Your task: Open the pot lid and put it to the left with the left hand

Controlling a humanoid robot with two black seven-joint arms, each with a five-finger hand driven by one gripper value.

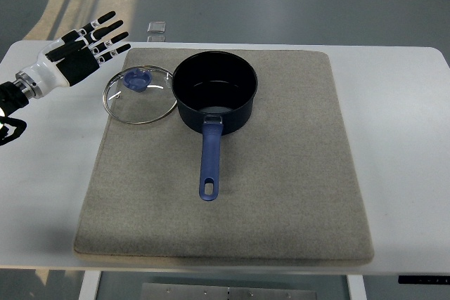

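Note:
A dark blue pot [215, 93] stands uncovered on a grey mat [281, 173], its blue handle [209, 163] pointing toward the near edge. A glass lid [140, 94] with a blue knob [136, 80] lies flat on the mat just left of the pot, its rim touching or almost touching the pot. My left hand [91, 46] is above the table's far left, up and left of the lid, fingers spread and holding nothing.
The mat lies on a white table [401, 103]. A small clear object [157, 29] sits at the table's far edge, beyond the lid. Grey floor lies beyond the table.

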